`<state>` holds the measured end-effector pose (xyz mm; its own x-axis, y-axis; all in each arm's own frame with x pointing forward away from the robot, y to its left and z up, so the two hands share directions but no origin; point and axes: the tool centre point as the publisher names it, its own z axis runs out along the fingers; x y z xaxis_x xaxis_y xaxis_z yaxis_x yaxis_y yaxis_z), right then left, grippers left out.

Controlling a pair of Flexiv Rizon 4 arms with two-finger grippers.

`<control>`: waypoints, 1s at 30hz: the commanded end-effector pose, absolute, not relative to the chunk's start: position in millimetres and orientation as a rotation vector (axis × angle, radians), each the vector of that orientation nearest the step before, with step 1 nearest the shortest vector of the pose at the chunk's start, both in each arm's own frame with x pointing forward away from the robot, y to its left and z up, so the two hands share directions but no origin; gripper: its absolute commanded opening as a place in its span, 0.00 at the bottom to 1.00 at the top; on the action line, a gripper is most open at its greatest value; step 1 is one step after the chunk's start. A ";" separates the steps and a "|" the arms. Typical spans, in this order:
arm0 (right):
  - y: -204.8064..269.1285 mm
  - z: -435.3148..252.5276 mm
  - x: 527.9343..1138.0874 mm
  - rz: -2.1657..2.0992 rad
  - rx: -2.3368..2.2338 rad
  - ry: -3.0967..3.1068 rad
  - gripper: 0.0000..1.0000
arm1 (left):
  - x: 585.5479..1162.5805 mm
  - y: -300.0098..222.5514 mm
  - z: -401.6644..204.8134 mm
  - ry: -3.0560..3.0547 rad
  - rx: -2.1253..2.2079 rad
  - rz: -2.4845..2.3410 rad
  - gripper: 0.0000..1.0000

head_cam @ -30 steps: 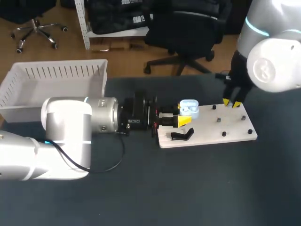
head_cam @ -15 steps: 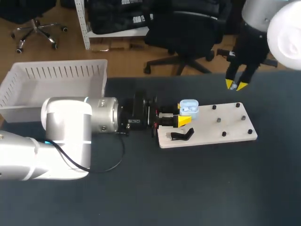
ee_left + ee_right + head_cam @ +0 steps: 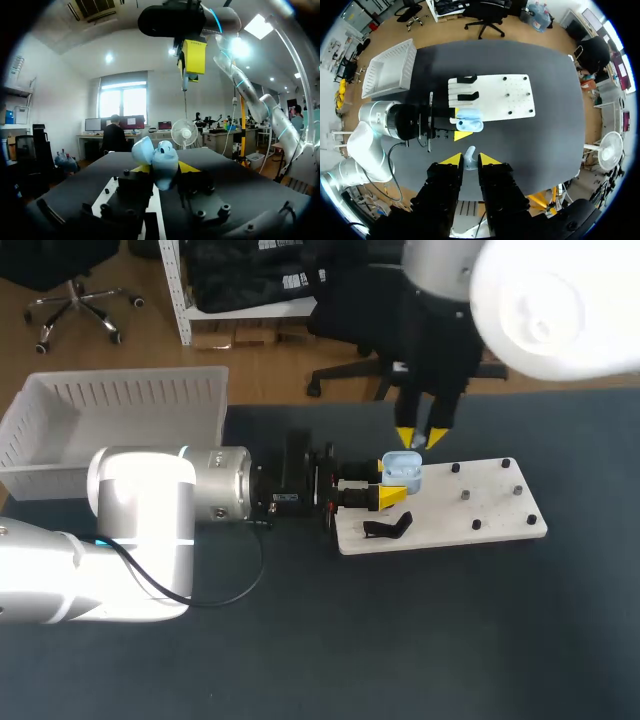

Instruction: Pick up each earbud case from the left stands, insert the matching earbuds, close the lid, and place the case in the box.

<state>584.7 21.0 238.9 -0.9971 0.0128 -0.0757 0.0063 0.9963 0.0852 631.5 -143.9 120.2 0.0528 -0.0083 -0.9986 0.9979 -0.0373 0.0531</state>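
My left gripper [image 3: 388,483] is closed on the light blue earbud case [image 3: 402,470], one yellow tip on each side. It holds the case with the lid open at the near end of the white pegged board [image 3: 490,510], just beside the black stand [image 3: 388,528]. My right gripper [image 3: 466,159] is higher than the case and off to one side of it, still on its way, its fingers nearly together and pinching a small white earbud [image 3: 469,151] that points down.

I judge this to be the insertion step for this case: the earbud is on its way to the case but not yet lined up. I cannot tell whether another earbud already sits inside. After that come shutting the lid and carrying the case across the dark tabletop [image 3: 400,640] to the white slatted plastic box [image 3: 60,455]. No case shows in the part of the box I can see.
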 end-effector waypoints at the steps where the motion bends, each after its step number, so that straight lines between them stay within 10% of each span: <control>1: 26.0 239.7 585.8 0.103 0.021 3.065 0.00 | 632.0 -144.3 119.7 1.146 1.255 -1.201 0.00; 30: 62.3 219.3 593.8 -0.008 -0.397 3.056 0.00 | 632.0 -144.3 119.7 1.146 1.255 -1.201 0.00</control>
